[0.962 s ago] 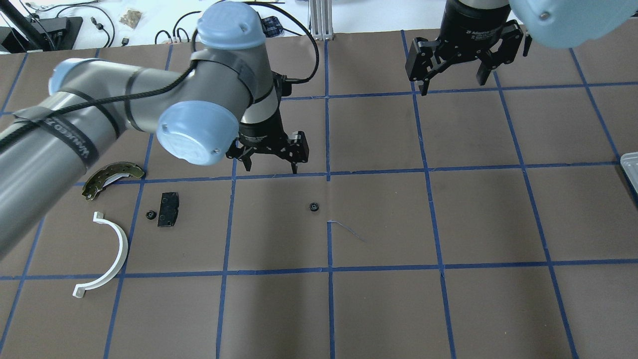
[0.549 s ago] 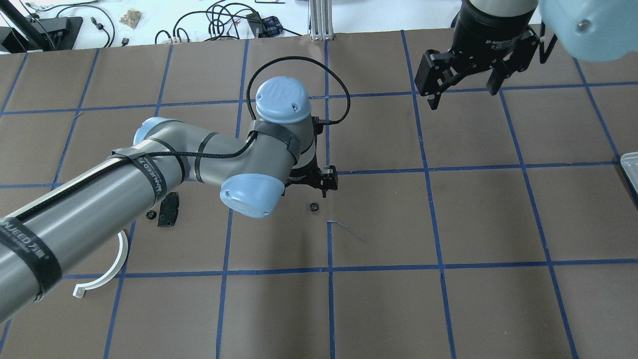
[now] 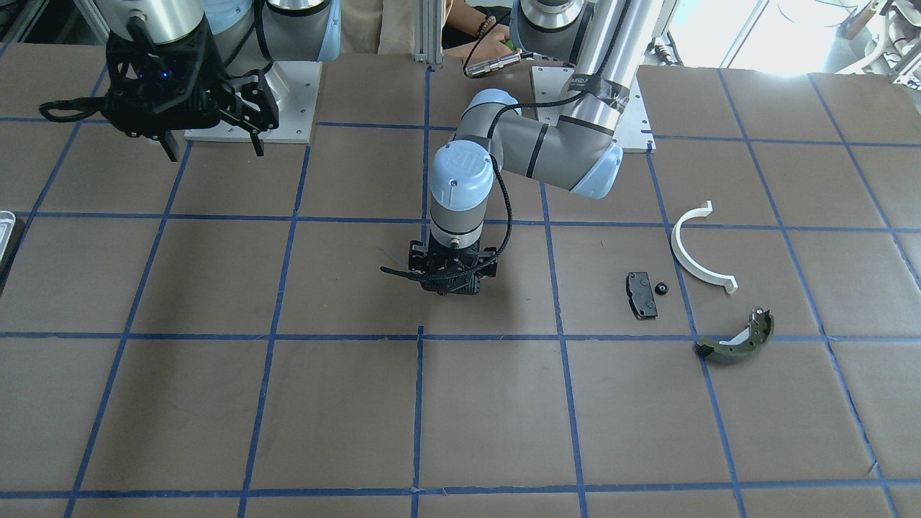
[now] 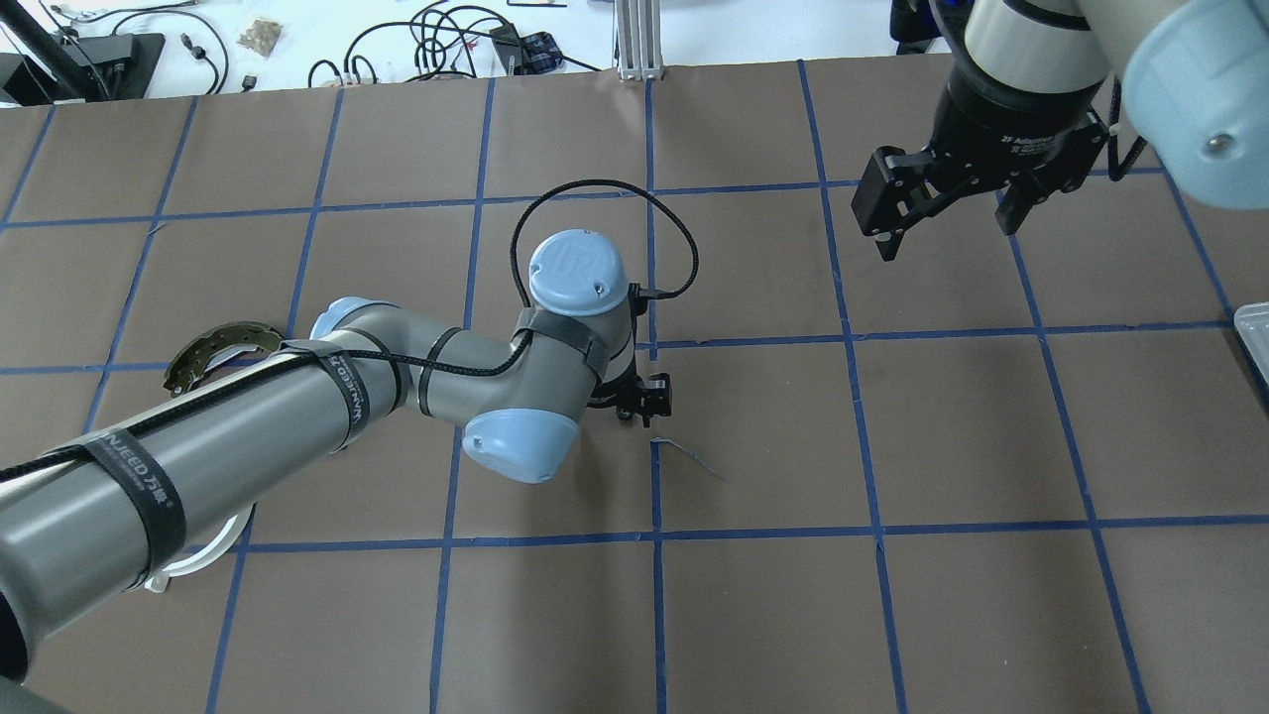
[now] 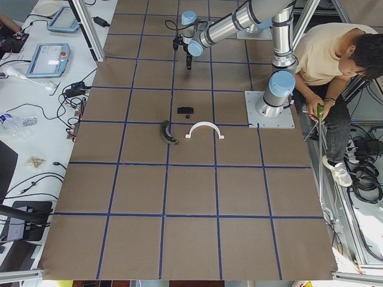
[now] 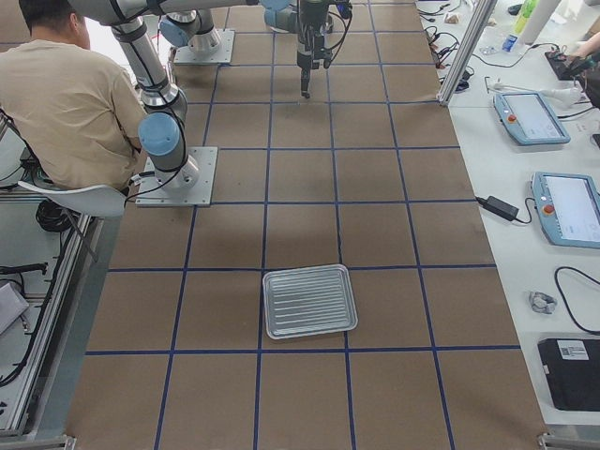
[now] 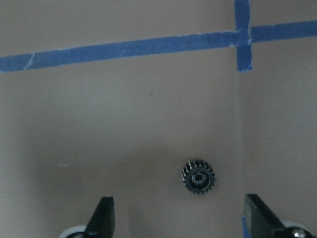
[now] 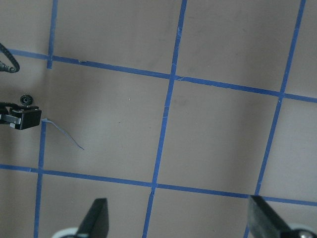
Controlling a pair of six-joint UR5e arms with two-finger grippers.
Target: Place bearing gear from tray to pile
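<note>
We see the bearing gear [image 7: 199,177], small, black and toothed, lying flat on the table [image 7: 124,114] near a blue tape crossing [image 7: 241,37], bore upward, round with no long axis. The left gripper [image 7: 177,210] has its fingers spread either side of it; the right gripper [image 8: 176,218] is spread too.

Left arm [image 4: 248,436] reaches from the table's left side to its centre, with the forearm nearly level and the wrist [image 4: 578,273] turned straight down. Left gripper [image 3: 452,286] points vertically at the surface and sits low, close above it. Its jaws stand wide apart, and both fingertips [image 7: 104,218] show at the bottom edge of the left wrist view. Right arm [image 4: 1036,45] is held high over the right half of the table. Right gripper [image 4: 950,226] hangs well clear of the surface and points downward, its jaws likewise spread wide.
</note>
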